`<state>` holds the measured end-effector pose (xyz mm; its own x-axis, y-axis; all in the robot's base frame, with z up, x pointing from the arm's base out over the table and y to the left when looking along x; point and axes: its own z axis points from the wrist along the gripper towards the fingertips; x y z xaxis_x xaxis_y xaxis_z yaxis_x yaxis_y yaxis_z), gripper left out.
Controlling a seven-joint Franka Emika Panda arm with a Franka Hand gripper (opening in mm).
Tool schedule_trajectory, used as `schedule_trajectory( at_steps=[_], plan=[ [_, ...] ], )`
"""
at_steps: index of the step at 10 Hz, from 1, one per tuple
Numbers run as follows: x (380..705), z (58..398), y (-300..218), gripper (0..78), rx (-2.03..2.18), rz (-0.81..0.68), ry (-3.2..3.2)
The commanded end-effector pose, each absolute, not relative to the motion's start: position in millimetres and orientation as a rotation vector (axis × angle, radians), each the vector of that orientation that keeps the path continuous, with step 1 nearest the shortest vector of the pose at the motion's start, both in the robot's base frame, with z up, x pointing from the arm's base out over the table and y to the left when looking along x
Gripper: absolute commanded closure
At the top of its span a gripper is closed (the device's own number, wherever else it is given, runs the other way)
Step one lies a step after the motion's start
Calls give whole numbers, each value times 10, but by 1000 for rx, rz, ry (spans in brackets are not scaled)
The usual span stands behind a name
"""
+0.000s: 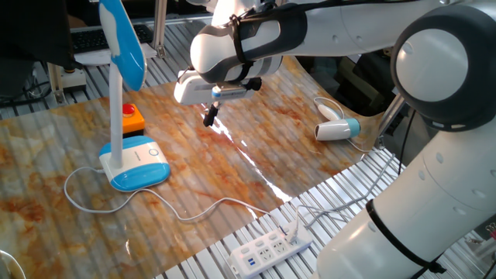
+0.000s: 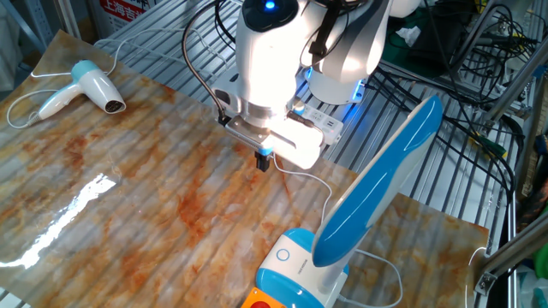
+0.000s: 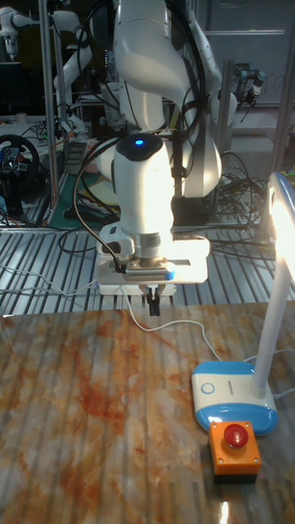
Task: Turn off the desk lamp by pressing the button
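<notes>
The gripper (image 1: 209,115) hangs above the marbled tabletop (image 1: 256,147), clear of the surface and well apart from the desk lamp (image 1: 124,124). Its dark fingertips (image 3: 153,304) point straight down; in the tall fixed view they appear pressed together with no gap between them and nothing held. The desk lamp stands near one edge of the table, its oval blue-rimmed base (image 3: 233,395) flat on the surface, its thin white stem upright and its long blue-and-white head (image 2: 377,184) tilted above the base. In the tall fixed view the head glows brightly, so the lamp is lit. The button (image 2: 283,255) appears as a small pale ring on the white top plate of the base, untouched. A red push button on an orange box (image 3: 235,446) sits just beside the lamp base. A white-and-blue hair dryer (image 1: 338,129) lies on its side at the far end of the table from the lamp. A white power strip (image 1: 267,249) rests on the slatted frame beyond the table edge, with the white lamp cord (image 1: 186,213) running toward it.
</notes>
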<state>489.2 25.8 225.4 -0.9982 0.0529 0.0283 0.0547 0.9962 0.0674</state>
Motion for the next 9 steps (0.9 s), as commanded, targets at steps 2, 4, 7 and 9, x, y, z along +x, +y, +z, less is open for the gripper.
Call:
schedule_trajectory(
  at_steps=[2,4,7,9],
  plan=[
    [4907,2278,256,776,-198,-139,-3091],
    [4907,2278,256,776,-144,-109,-3083],
    [5002,2141,309,776,-97,-144,-3090],
    [5093,2025,381,776,-90,-179,-3093]
  ],
)
